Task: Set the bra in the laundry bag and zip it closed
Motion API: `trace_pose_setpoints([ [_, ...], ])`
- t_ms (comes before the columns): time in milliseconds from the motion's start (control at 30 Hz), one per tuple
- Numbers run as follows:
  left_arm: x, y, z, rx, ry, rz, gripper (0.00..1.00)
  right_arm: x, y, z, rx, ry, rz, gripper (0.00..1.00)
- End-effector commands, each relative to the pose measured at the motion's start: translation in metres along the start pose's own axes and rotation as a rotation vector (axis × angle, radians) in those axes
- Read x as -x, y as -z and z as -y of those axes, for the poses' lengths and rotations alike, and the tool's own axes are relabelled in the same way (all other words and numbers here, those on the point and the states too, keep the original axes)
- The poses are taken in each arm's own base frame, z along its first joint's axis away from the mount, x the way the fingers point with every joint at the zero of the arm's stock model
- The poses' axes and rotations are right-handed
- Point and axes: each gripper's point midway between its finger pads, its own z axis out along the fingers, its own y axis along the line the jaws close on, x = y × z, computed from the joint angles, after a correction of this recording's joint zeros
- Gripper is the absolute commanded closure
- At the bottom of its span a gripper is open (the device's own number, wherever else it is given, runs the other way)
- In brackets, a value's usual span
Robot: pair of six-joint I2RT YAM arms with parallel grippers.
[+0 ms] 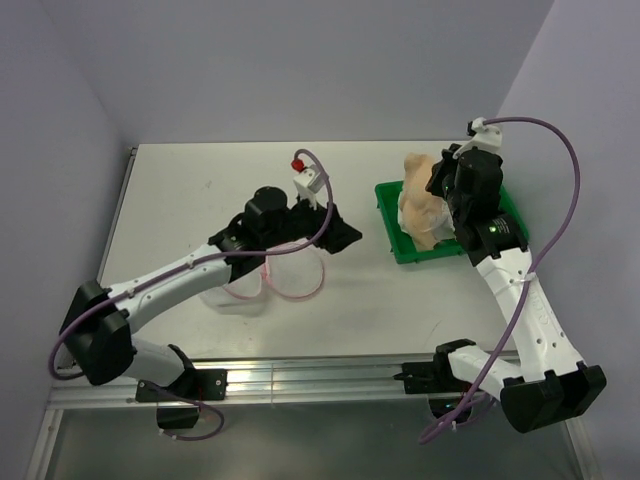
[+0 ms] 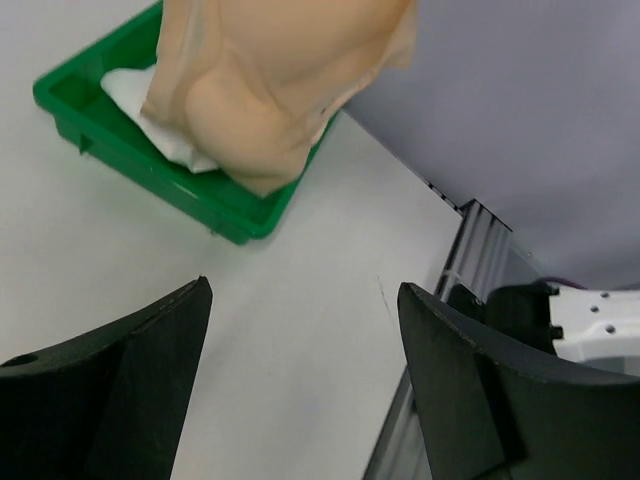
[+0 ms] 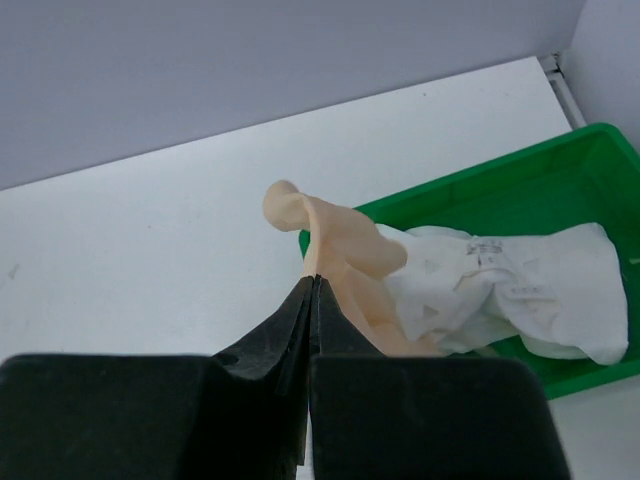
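Observation:
The tan-beige bra [image 1: 418, 195] hangs bunched over the green tray, pinched by my right gripper [image 1: 442, 190]. In the right wrist view the gripper [image 3: 312, 280] is shut on a fold of the bra [image 3: 345, 250]. The bra also shows in the left wrist view [image 2: 270, 90], dangling above the tray. The laundry bag [image 1: 245, 292], white mesh with a pink zipper band, lies on the table partly under my left arm. My left gripper [image 1: 345, 236] is open and empty, right of the bag; it [image 2: 303, 288] points at bare table.
The green tray [image 1: 440, 252] sits at the right of the table and holds a white cloth [image 3: 520, 280]. It also shows in the left wrist view [image 2: 90, 120]. An aluminium rail [image 1: 320, 380] runs along the near table edge.

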Motion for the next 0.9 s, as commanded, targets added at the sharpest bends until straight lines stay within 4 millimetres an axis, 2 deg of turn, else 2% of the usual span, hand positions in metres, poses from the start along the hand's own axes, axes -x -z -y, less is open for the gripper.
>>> trace_pose_setpoints([
  [0, 0.055, -0.024, 0.018, -0.070, -0.166, 0.133, 0.17, 0.046, 0.017, -0.018, 0.110, -0.047, 0.113, 1.00],
  [33, 0.074, -0.030, 0.022, -0.072, -0.222, 0.162, 0.17, 0.051, 0.019, -0.019, 0.119, -0.047, 0.124, 1.00],
  [100, 0.069, -0.048, 0.009, -0.041, -0.250, 0.119, 0.16, 0.058, 0.022, -0.022, 0.151, -0.044, 0.134, 1.00],
  [133, 0.085, -0.052, 0.013, -0.047, -0.294, 0.139, 0.16, 0.065, 0.024, -0.022, 0.161, -0.046, 0.148, 1.00],
  [167, 0.080, -0.062, 0.004, -0.038, -0.304, 0.116, 0.15, 0.067, 0.026, -0.029, 0.201, -0.043, 0.143, 1.00],
  [233, 0.086, -0.067, 0.001, -0.036, -0.329, 0.116, 0.14, 0.078, 0.030, -0.034, 0.234, -0.043, 0.161, 1.00],
  [267, 0.085, -0.071, -0.008, -0.030, -0.326, 0.110, 0.14, 0.079, 0.031, -0.038, 0.255, -0.041, 0.159, 1.00],
  [333, 0.087, -0.074, -0.012, -0.061, -0.315, 0.113, 0.12, 0.085, 0.035, -0.049, 0.313, -0.036, 0.161, 1.00],
  [367, 0.086, -0.076, -0.023, -0.055, -0.306, 0.108, 0.11, 0.087, 0.037, -0.052, 0.331, -0.031, 0.162, 1.00],
  [433, 0.085, -0.077, -0.022, -0.099, -0.315, 0.106, 0.09, 0.091, 0.041, -0.060, 0.374, -0.019, 0.163, 1.00],
  [467, 0.083, -0.078, -0.028, -0.102, -0.319, 0.096, 0.09, 0.090, 0.041, -0.062, 0.386, -0.011, 0.156, 1.00],
  [600, 0.088, -0.072, -0.028, -0.156, -0.346, 0.110, 0.03, 0.094, 0.050, -0.076, 0.471, 0.002, 0.140, 1.00],
  [867, 0.084, -0.066, -0.005, -0.327, -0.332, 0.109, 0.01, 0.098, 0.061, -0.098, 0.610, -0.013, 0.098, 1.00],
])
